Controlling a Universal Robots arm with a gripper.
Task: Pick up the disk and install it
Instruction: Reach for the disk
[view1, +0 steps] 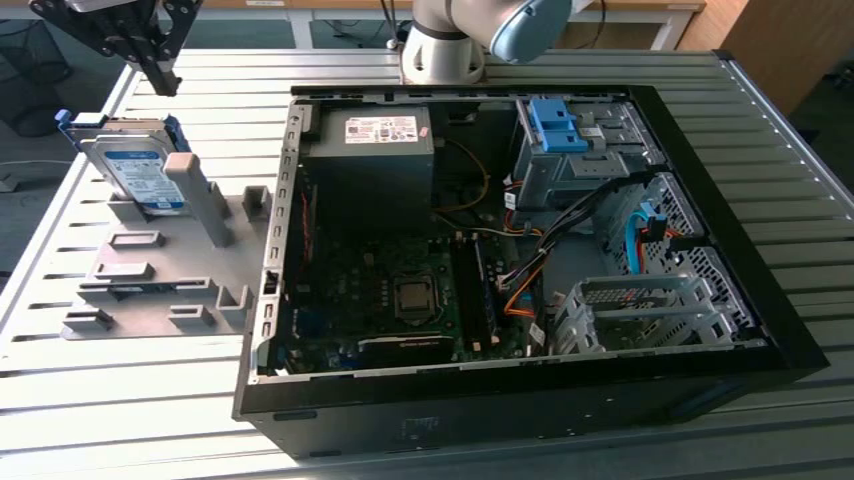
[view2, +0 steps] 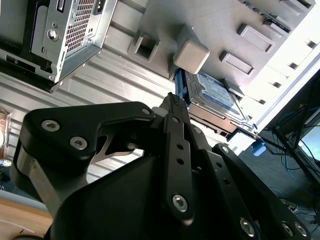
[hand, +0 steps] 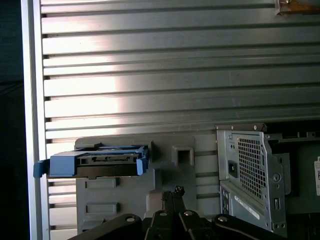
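Jaws pressed together, empty, hover near the disk upright in its grey holder; exterior view shows the open computer case.

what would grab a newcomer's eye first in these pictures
The open black computer case dominates the middle of the exterior view, its motherboard bared. At that view's left the disk stands propped in a grey fixture, with the end effector hanging above it.

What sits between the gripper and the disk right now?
Nothing. In the exterior view the gripper hangs above the disk, apart from it, with a bare gap between them; the disk stands tilted on its grey fixture.
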